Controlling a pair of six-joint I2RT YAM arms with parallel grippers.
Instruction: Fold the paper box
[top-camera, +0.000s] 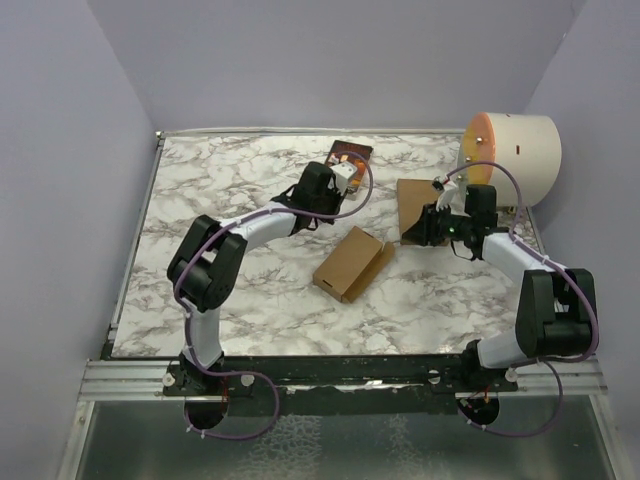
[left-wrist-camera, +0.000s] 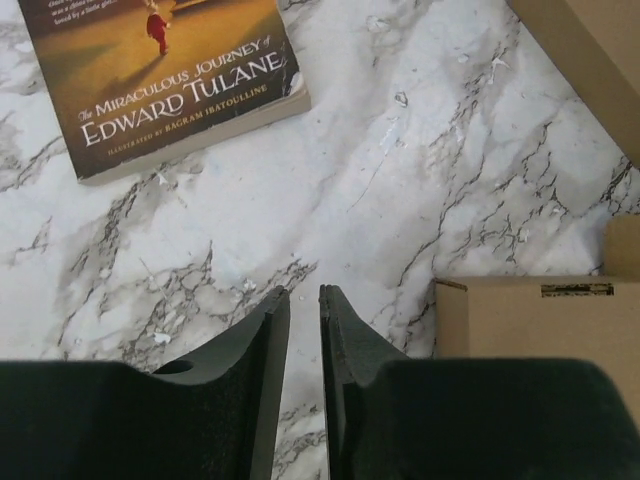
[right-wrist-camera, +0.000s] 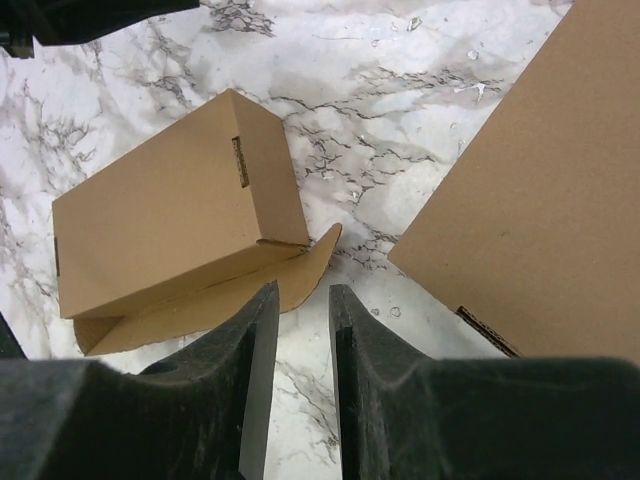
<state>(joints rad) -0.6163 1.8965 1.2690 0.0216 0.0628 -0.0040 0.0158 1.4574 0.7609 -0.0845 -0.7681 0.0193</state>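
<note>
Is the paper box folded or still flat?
Folded: the paper box stands as a closed carton, one flap lying out on the table.
</note>
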